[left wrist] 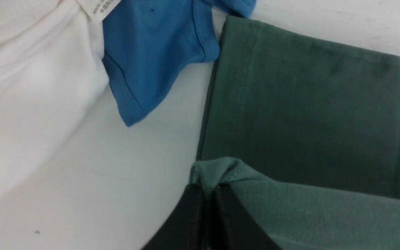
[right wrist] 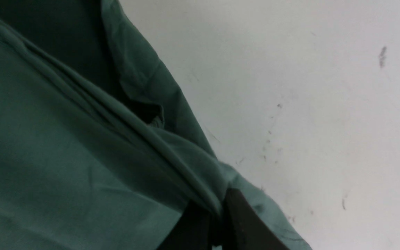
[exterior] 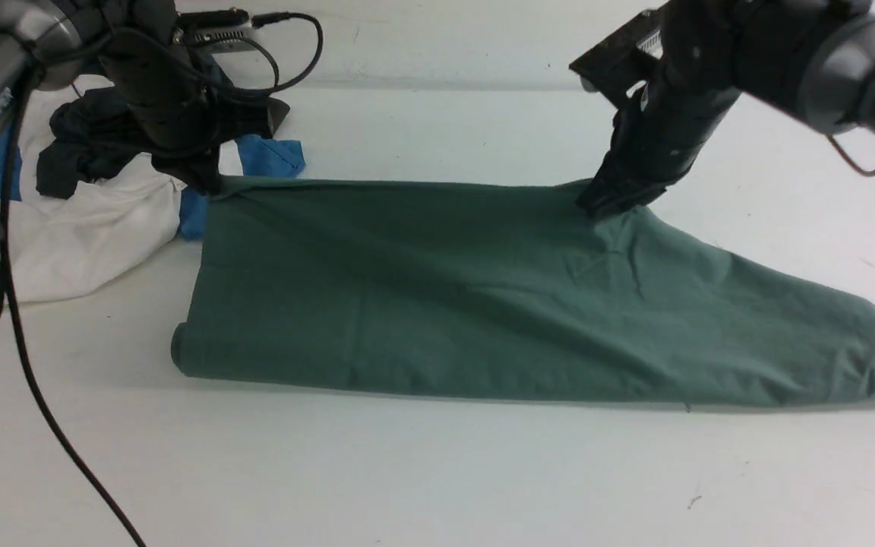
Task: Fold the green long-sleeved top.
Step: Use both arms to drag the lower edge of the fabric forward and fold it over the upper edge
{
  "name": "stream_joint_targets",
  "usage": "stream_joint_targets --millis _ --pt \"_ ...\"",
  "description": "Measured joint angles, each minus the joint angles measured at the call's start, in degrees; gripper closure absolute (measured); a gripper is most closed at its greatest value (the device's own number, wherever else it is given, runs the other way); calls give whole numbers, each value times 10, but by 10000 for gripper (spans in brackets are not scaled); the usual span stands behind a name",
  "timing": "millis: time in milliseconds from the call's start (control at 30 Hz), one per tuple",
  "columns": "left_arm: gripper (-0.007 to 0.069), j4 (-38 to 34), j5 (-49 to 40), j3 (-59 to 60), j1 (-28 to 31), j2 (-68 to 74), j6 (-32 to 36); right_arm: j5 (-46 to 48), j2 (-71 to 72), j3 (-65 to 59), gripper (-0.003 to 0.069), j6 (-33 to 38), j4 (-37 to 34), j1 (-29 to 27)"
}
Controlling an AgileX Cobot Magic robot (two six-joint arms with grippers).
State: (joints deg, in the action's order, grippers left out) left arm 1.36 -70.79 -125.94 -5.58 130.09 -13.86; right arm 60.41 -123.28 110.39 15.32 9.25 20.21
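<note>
Green top (exterior: 483, 319) folded on table (exterior: 437, 479), left tool (exterior: 211, 184) and right tool (exterior: 609, 207) each pinching its far edge

- We see the top (exterior: 483, 304) partly lifted off the table (exterior: 407, 471), mid-table, with its long side running left to right.
- Its right end reaches the right border of our front view.
- A pile of clothes (exterior: 96, 220) sits far left on the table, behind and left of the top and just beside its far left corner.
- The left gripper (exterior: 206, 182) is on that far left corner, between the pile and the top.
- The right gripper (exterior: 612, 205) is on the top's far edge, right of centre.
- A cable (exterior: 35, 395) hangs at near left, in front of the pile and apart from the top.
</note>
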Motion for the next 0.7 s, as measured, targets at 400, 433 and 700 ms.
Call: stream_joint_targets --millis 400,433,700 --pt "578 37 5 -19 0 66 -5 -96 -58 1 495 -36 2 -1" --pt "567 43 8 -20 0 66 -10 -101 -58 2 468 -43 5 -1" --pt "399 106 30 -41 3 66 -44 -135 -58 13 263 -153 40 -1"
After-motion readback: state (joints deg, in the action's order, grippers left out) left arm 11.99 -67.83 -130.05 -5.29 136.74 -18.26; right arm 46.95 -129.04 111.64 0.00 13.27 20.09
